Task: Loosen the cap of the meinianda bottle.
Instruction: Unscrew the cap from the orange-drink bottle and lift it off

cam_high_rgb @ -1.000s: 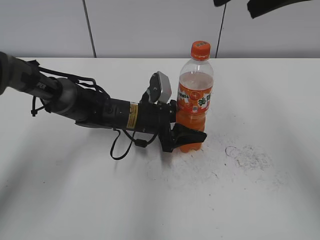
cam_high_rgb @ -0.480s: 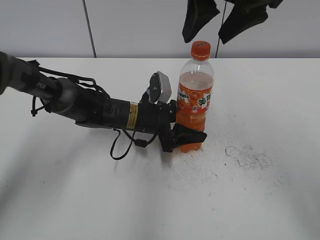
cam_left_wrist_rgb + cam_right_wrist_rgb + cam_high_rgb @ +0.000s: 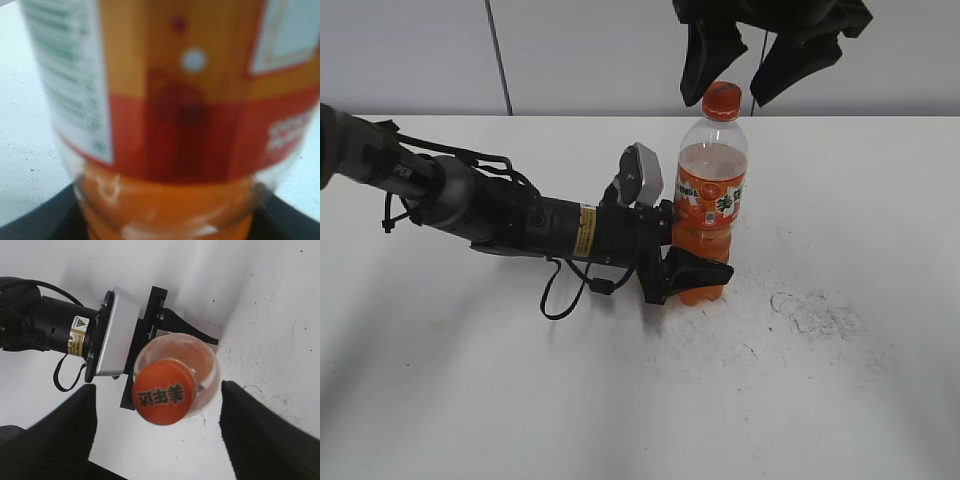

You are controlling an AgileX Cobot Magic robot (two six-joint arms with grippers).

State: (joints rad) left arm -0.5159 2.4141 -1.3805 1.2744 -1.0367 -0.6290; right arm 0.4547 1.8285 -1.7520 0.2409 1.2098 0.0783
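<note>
The tall clear plastic meinianda bottle [image 3: 709,205] with orange drink and an orange-red label stands upright on the white table [image 3: 840,400], a little to the 1 o'clock side of the middle of the exterior view. Its small round orange ribbed cap [image 3: 722,100] sits on the neck, at the 12 o'clock end of the bottle.

The left gripper [image 3: 692,270] comes in low from the 9 o'clock side on a black arm [image 3: 510,220] that lies almost flat over the table. Its dark fingers [image 3: 700,270] are closed around the lower part of the bottle, below the label, and they press on the plastic. In the left wrist view the bottle [image 3: 170,125] fills nearly the whole picture, out of focus, with the dark fingers [image 3: 35,227] at the bottom corners on both sides of it.

The right gripper [image 3: 748,60] hangs from the top edge of the exterior view, directly over the cap. Its two black fingers [image 3: 705,60] are spread apart, one at the 10 o'clock side of the cap and one at the 2 o'clock side, and neither touches it. In the right wrist view the cap [image 3: 164,397] is seen from above, with characters printed on its top, between the two dark fingers [image 3: 55,435] and clear of both.

A grey scuffed patch [image 3: 815,312] marks the table at the 4 o'clock side of the bottle.
</note>
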